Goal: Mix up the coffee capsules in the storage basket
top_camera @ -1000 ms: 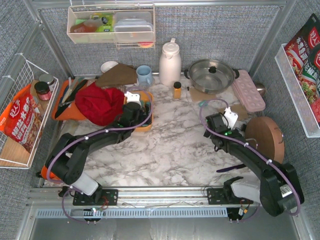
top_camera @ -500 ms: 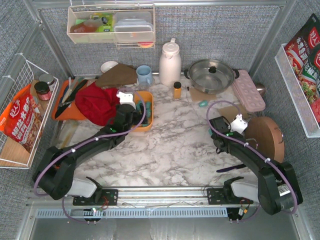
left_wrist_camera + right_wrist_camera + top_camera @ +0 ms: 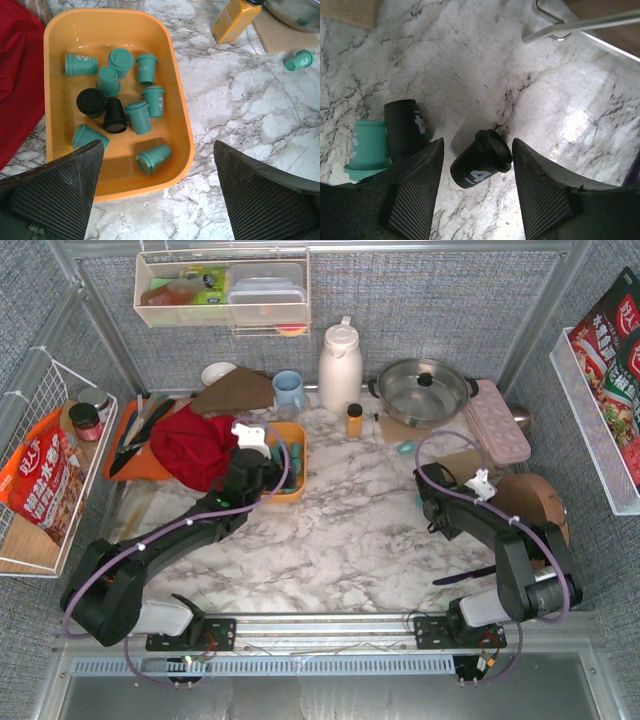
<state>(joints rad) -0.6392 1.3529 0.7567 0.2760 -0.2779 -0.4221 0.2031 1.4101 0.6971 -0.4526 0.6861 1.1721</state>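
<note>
The right gripper [image 3: 477,150] hangs low over the marble table [image 3: 470,65], its jaws apart on either side of one black capsule [image 3: 481,159]. That capsule lies on its side, its long axis slanting across the gap, and I cannot tell whether either jaw touches it. Beside it lie a second black capsule [image 3: 405,129] and a teal capsule [image 3: 367,145]. Further off, the left gripper [image 3: 159,150] is spread wide and empty over the storage basket [image 3: 60,35], whose long axis runs away from it. The basket holds eight teal pods [image 3: 137,116] and two black pods [image 3: 91,102]. Beyond it, one loose teal pod [image 3: 300,60] lies near an amber bottle [image 3: 235,22].
</note>
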